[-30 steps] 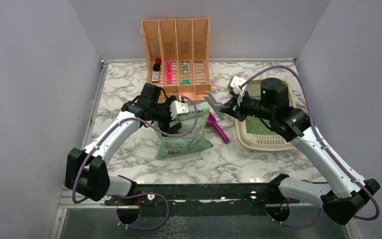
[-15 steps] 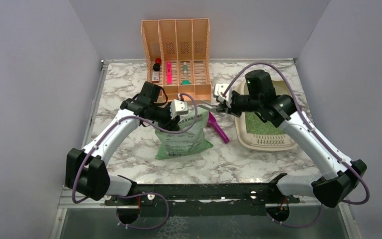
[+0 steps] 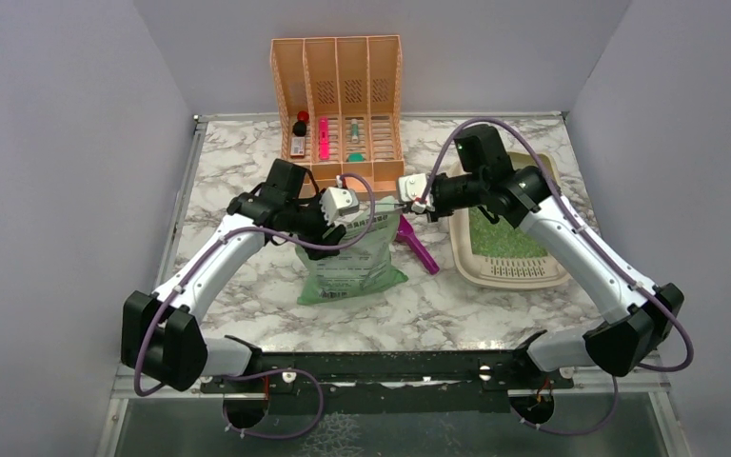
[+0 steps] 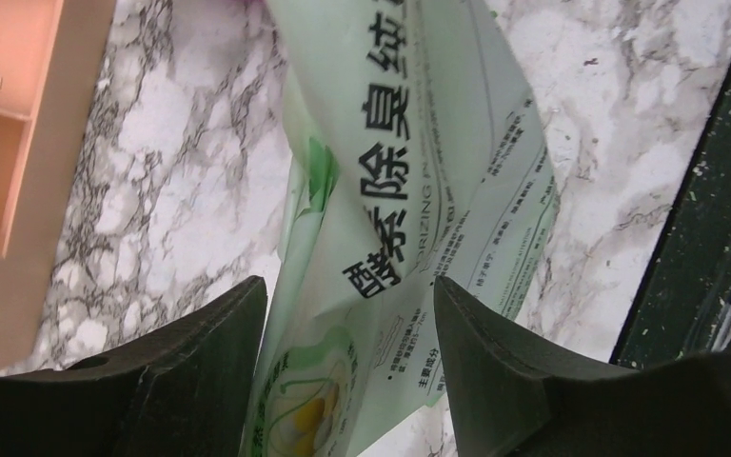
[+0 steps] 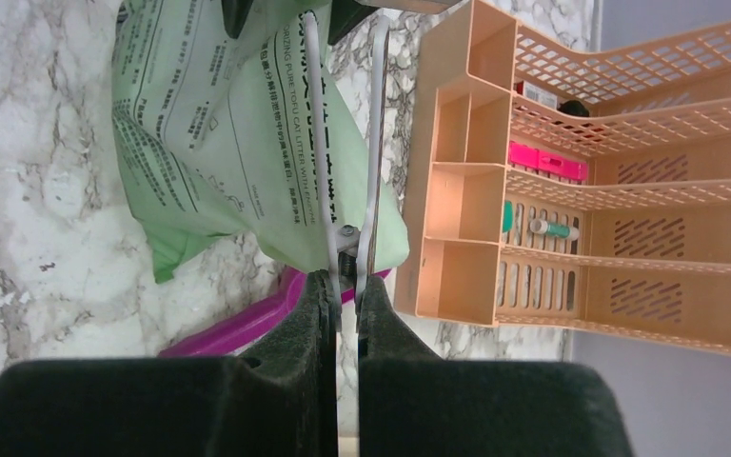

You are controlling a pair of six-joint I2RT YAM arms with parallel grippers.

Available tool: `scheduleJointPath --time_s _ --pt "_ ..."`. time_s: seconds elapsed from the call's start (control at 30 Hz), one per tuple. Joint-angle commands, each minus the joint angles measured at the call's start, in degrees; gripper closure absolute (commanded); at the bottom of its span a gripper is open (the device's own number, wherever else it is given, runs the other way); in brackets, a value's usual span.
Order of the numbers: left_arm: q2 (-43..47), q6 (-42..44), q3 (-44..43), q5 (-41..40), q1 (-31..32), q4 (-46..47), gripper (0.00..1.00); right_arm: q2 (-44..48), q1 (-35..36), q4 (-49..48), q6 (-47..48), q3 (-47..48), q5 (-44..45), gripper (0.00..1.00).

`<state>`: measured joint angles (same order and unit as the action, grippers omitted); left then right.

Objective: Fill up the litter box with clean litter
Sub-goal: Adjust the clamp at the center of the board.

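The left gripper [image 4: 347,290] straddles the top of the upright bag [image 3: 352,257] with jaws half apart (steadying, not pinching, I judge) so the right gripper [image 5: 343,286], clamped tight on scissors [image 5: 321,143], can cut it; the litter box [image 3: 514,274], holding some litter [image 3: 500,233], sits just right.

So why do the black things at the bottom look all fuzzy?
Left wrist view: the fingers of the left end effector sit right by the lens, so they look dark and soft, while the bag print is sharp. Right wrist view: same for the right end effector; its scissors and the organizer look crisp. Top view: even light, faint shadows.
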<state>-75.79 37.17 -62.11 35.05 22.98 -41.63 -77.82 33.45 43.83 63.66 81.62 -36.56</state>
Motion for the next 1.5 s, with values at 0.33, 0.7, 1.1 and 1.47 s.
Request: scheduleJointPath --time_s 0.33,0.7,1.1,1.47 --pt "6.1 -7.3 4.7 -9.0 -1.9 2.2 0.68 0.7 0.1 -8.9 2.8 -2.2 -13.6 0.99" --pt "11.7 -7.3 6.4 -5.3 -4.6 3.5 1.00 -3.8 -2.3 -21.9 -8.5 -2.8 -34.0 0.99" --pt "15.0 -8.3 7.6 -1.0 -6.2 8.8 1.00 -13.7 -3.2 -25.4 -3.2 -0.3 -48.5 0.99" --pt "14.9 -8.5 6.5 4.1 -7.7 11.6 1.00 -22.3 -3.3 -17.9 1.8 7.7 -53.2 0.99"
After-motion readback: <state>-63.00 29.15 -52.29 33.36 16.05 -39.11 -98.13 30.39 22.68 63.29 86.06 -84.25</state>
